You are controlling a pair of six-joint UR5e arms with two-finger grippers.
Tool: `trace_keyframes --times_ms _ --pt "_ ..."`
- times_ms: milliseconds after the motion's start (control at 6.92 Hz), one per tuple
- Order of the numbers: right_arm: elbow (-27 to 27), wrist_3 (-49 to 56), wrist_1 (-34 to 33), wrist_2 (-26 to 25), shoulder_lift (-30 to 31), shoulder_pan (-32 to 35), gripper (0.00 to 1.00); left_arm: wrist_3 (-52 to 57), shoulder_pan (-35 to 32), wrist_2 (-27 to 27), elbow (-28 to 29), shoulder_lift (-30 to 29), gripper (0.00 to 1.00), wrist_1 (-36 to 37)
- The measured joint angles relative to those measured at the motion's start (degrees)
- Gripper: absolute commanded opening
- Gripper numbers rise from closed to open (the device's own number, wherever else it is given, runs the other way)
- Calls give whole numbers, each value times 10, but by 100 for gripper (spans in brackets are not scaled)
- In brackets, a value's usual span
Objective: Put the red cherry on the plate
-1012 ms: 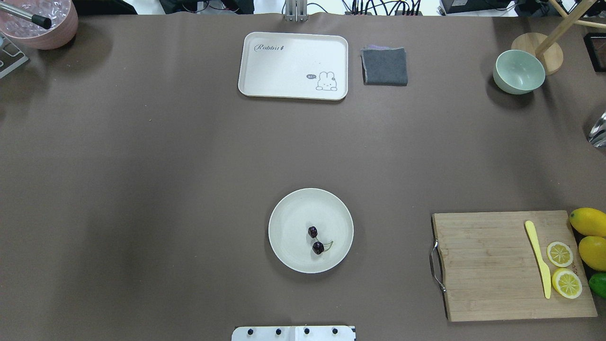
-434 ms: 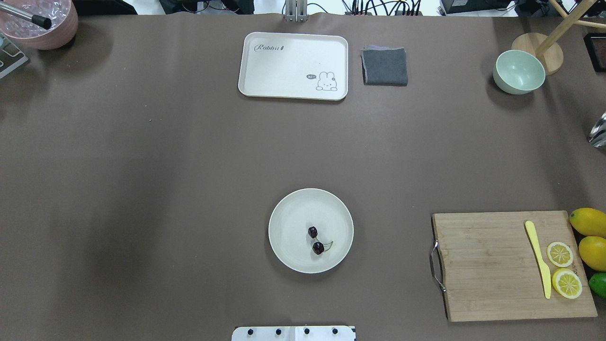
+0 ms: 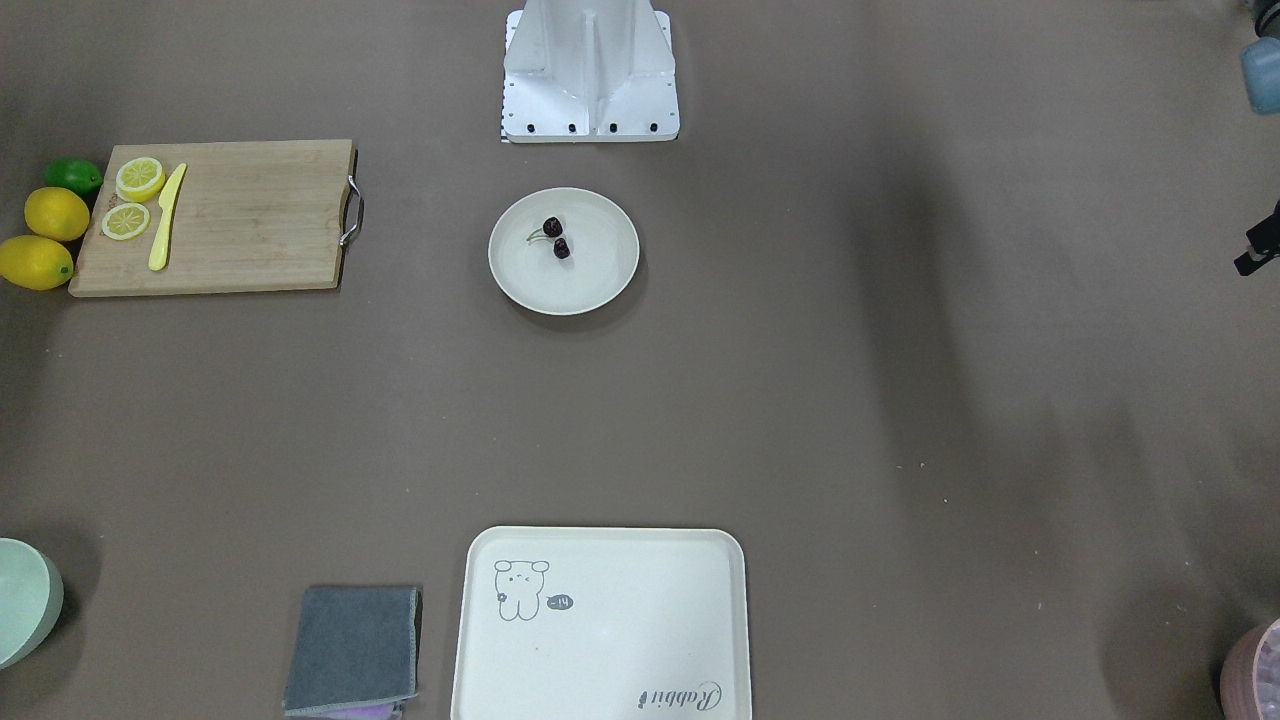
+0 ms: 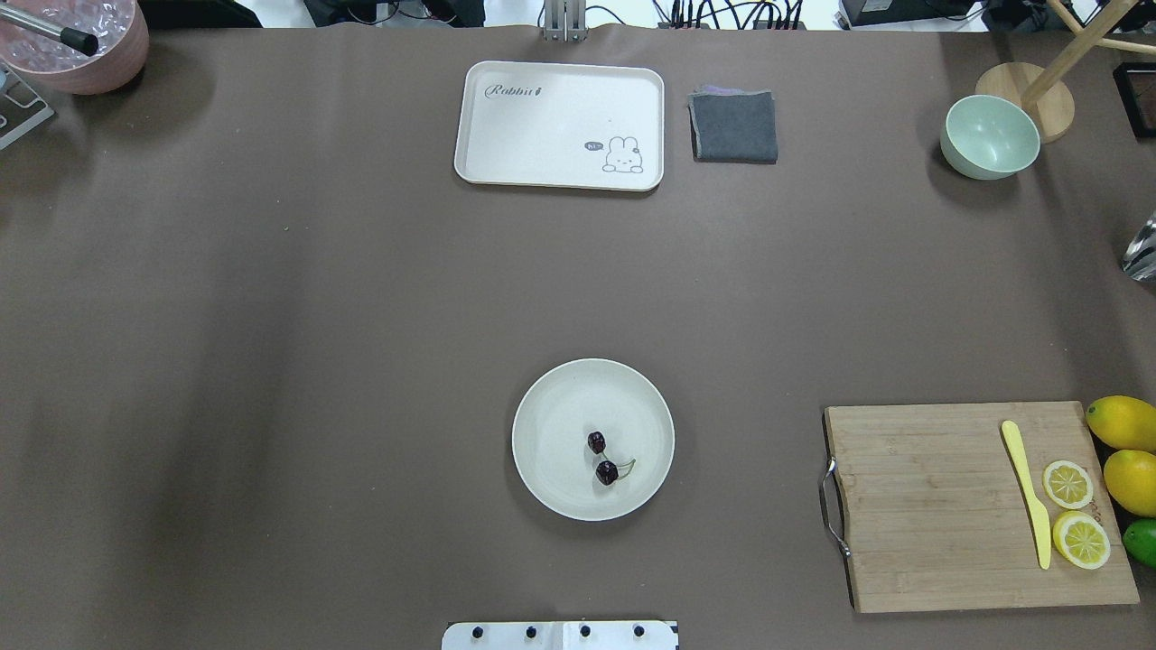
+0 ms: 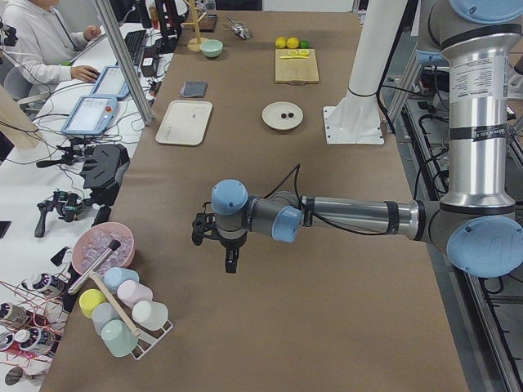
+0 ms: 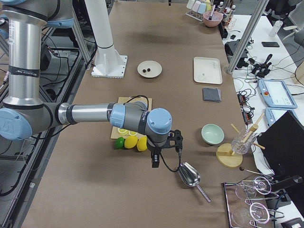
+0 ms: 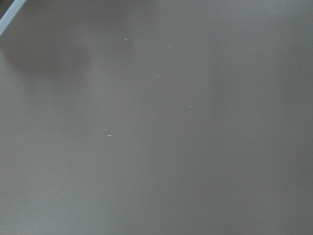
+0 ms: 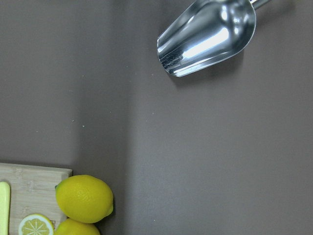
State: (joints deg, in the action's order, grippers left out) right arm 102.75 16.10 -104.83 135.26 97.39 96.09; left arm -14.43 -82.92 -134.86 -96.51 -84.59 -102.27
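Note:
The red cherry (image 4: 602, 458), a pair of dark maroon fruits with thin stems, lies inside the round cream plate (image 4: 560, 406), just right of its middle. It shows again in the front view as the cherry (image 3: 555, 238) on the plate (image 3: 585, 285). Neither gripper is near it. In the exterior left view, my left gripper (image 5: 231, 261) hangs over bare table far from the plate (image 5: 270, 114). In the exterior right view, my right gripper (image 6: 154, 160) hovers beside the lemons, far from the plate (image 6: 142, 70). I cannot tell whether either one is open or shut.
A wooden cutting board (image 4: 939, 515) with a yellow knife (image 4: 1027, 492) and lemon slices lies right of the plate, with whole lemons (image 4: 1129, 451) beside it. Toward the back are a rabbit tray (image 4: 542, 126), a grey cloth (image 4: 733, 126) and a green bowl (image 4: 990, 135). A metal scoop (image 8: 208, 36) lies near the right gripper.
The cherry and plate have not moved. Both grippers have moved, and the shadows on the table have shifted a little.

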Motion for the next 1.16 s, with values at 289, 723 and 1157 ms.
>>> trace_keyframes --times_ms 289,723,1157 --pt "-5 4 12 -3 5 1 100 -3 -24 2 5 5 98 3" --pt "-3 5 55 -20 12 1 100 5 -29 -3 -27 37 98 -2" --pt "-1 5 77 -30 12 1 100 20 -31 -12 -32 43 98 -4"
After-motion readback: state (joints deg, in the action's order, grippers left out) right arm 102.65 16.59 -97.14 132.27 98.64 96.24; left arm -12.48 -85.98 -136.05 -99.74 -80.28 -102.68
